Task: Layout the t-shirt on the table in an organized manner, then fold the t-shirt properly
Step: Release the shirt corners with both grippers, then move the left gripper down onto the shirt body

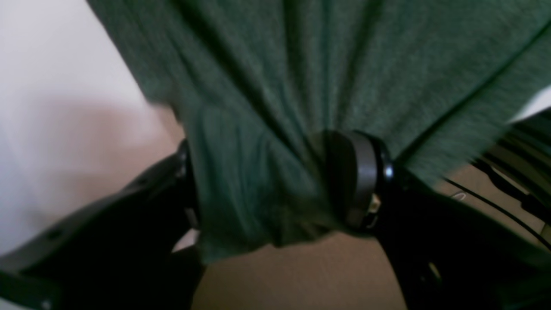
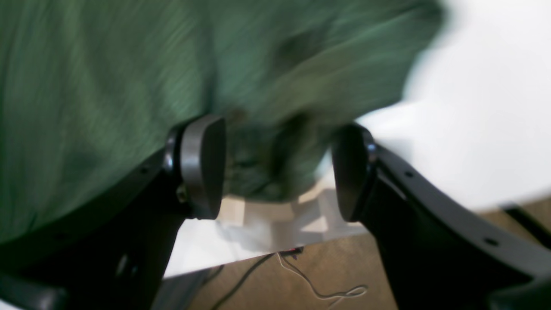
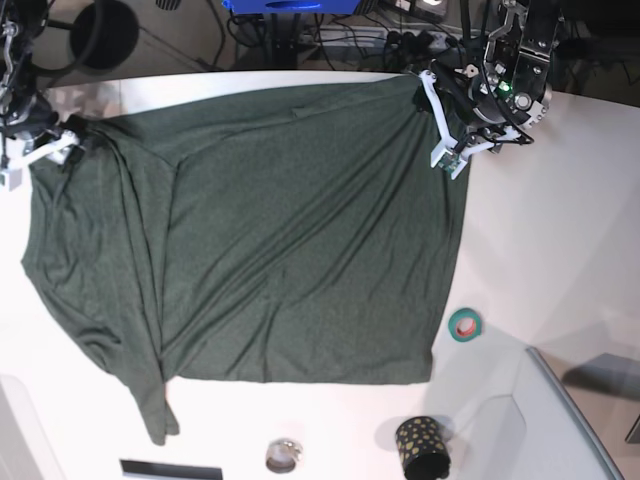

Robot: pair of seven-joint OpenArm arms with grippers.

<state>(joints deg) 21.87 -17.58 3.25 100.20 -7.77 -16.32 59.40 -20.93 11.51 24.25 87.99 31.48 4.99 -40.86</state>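
Base view has the shirt (image 3: pixel 270 240) spread wide across the table (image 3: pixel 560 220), dark green, creased in long diagonal folds, one sleeve trailing down at the lower left. Left gripper (image 3: pixel 447 155) sits at the shirt's top corner on the view's right; right gripper (image 3: pixel 40 150) is at the top corner on the view's left.

Left wrist view, close in: the left gripper (image 1: pixel 275 185) has its fingers spread, and a bunched fold of fabric hangs in the gap between them, lying against the grey pad (image 1: pixel 361 181) on the right. The other finger is mostly hidden behind the cloth, so whether it touches is unclear.

Right wrist view, blurred: the right gripper (image 2: pixel 277 172) also stands with fingers apart. A crumpled edge of shirt sits between the two pads (image 2: pixel 202 165), nothing pinching it, white table showing below.

Near the front edge lie a teal tape roll (image 3: pixel 464 324) and a black dotted cup (image 3: pixel 422 447).
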